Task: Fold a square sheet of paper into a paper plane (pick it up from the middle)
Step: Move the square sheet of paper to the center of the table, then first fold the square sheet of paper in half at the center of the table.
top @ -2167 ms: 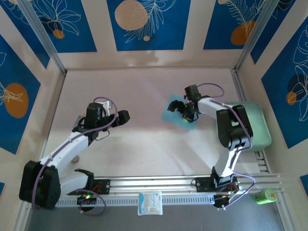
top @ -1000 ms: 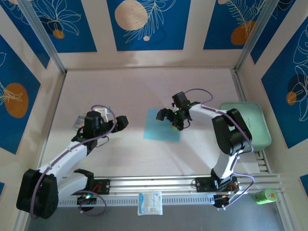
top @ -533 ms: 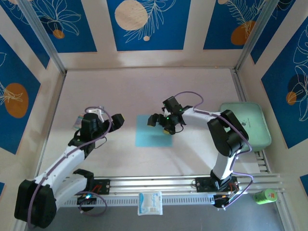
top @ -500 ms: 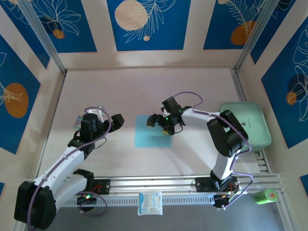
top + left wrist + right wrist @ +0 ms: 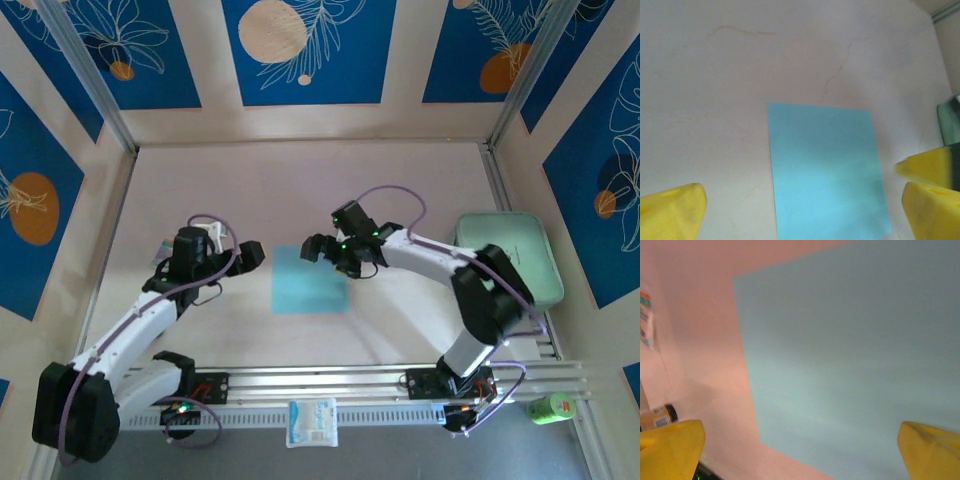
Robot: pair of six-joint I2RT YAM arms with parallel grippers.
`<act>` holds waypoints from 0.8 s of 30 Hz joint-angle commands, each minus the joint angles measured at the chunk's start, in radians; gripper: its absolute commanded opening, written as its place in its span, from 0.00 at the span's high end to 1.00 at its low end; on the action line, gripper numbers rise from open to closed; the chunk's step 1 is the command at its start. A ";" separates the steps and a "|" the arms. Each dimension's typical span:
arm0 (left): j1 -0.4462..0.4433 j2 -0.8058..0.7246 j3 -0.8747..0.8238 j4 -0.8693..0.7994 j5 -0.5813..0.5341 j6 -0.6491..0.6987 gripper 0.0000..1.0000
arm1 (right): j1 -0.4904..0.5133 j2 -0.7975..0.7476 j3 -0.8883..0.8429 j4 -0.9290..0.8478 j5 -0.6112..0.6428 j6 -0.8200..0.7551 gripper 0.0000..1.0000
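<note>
The thin, flat, light blue square sheet of paper (image 5: 310,282) is seen lying flat near the middle of the pale table (image 5: 300,180). The right gripper (image 5: 331,250) is held over the sheet's 1 o'clock corner, its jaws spread wide with nothing between them. The left gripper (image 5: 250,254) is placed just beside the sheet at 9 o'clock, equally spread and empty. The mint-green rounded tray (image 5: 535,250) is set well apart at 3 o'clock.
</note>
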 commanded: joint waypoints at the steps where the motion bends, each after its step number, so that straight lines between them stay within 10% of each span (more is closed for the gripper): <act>1: -0.029 0.045 0.077 -0.074 0.022 0.036 0.03 | 0.000 -0.145 -0.014 -0.108 0.224 0.002 0.01; 7: -0.176 0.193 0.191 -0.157 -0.100 0.061 0.05 | -0.049 -0.361 -0.103 -0.102 0.379 0.008 0.01; 15: -0.369 0.519 0.436 -0.351 -0.278 0.023 0.12 | -0.354 -0.478 -0.274 0.052 -0.135 -0.045 0.01; 24: -0.466 0.784 0.665 -0.527 -0.345 -0.129 0.22 | -0.361 -0.494 -0.349 0.067 -0.159 -0.086 0.01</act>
